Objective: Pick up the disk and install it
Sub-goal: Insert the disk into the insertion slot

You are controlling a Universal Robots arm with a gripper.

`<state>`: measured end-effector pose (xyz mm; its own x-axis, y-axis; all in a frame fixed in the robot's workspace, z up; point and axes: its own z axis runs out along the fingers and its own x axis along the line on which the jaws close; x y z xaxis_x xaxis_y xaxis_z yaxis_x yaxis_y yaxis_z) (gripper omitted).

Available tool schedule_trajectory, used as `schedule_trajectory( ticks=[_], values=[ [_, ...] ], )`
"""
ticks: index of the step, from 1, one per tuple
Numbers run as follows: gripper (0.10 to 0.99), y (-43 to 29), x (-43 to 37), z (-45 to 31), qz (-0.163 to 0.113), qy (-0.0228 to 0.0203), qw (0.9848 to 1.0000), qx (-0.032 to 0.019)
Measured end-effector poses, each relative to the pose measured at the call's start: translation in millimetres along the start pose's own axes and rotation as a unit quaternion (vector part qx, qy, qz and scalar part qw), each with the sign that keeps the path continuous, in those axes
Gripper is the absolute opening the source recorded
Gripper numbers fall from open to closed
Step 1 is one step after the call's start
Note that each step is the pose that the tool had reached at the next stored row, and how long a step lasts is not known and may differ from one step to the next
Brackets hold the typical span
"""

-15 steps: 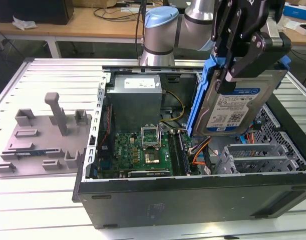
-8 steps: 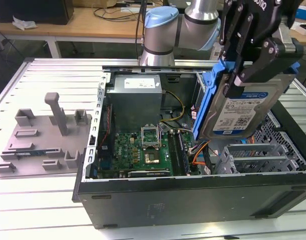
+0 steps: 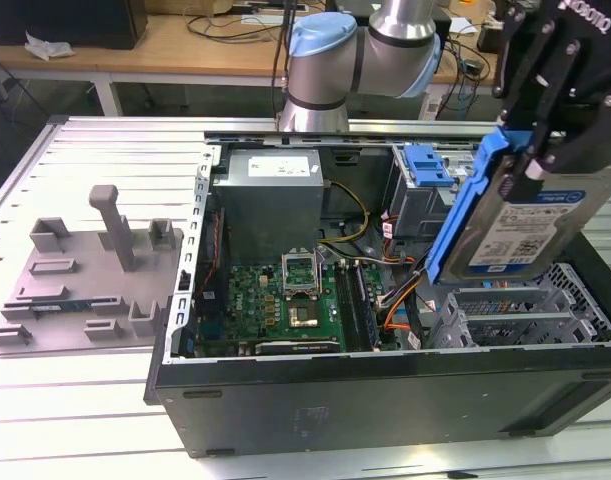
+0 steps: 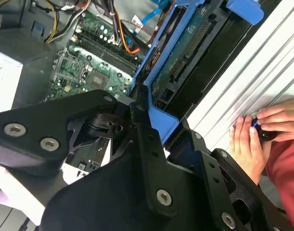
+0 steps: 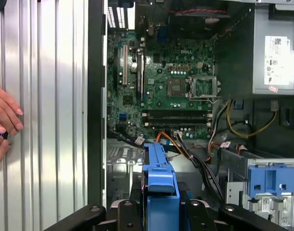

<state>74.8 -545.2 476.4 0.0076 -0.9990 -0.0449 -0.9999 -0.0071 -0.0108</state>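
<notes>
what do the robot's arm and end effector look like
The arm is silver-grey with rounded joints capped in light blue. The end effector is black and angular, built of flat linked bars with silver screw heads and white lettering.

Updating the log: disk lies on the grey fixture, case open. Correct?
No. The disk is not on the fixture; the gripper holds it above the open case, jaws shut on it. The exterior view shows this.

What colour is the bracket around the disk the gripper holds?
Blue; the bracket frames the disk, clearest in the exterior view.
</notes>
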Motion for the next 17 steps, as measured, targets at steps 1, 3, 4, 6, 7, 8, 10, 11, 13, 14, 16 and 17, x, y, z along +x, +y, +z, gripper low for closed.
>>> schedule_trajectory(
  ticks=[1, 3, 4, 6, 7, 8, 10, 11, 13, 14, 16, 17],
  values=[
    [0.369, -4.5, 0.0, 0.4, 0.000, 0.0000, 1.0000, 0.0000],
    [0.369, -14.3, 0.2, 1.4, 0.001, 0.0000, 1.0000, 0.0000],
    [0.369, -17.1, 0.2, 1.8, 0.001, 0.0000, 1.0000, 0.0000],
    [0.369, -23.8, 0.3, 2.7, 0.001, 0.0000, 1.0000, 0.0000],
    [0.369, -26.9, 0.3, 3.3, 0.001, 0.0000, 1.0000, 0.0000],
    [0.369, -28.3, 0.4, 3.6, 0.001, 0.0001, 1.0000, 0.0000],
    [0.369, -30.1, 0.4, 4.2, 0.001, 0.0002, 1.0000, 0.0000],
    [0.369, -30.1, 0.5, 4.4, 0.001, 0.0001, 1.0000, 0.0000],
    [0.369, -30.2, 0.4, 4.5, 0.001, 0.0001, 1.0000, 0.0000],
    [0.369, -30.3, 0.5, 4.5, 0.001, 0.0001, 1.0000, 0.0000],
    [0.369, -30.3, 0.5, 4.6, 0.001, 0.0000, 1.0000, 0.0000],
    [0.369, -30.3, 0.6, 4.8, 0.001, 0.0000, 1.0000, 0.0000]
  ],
)
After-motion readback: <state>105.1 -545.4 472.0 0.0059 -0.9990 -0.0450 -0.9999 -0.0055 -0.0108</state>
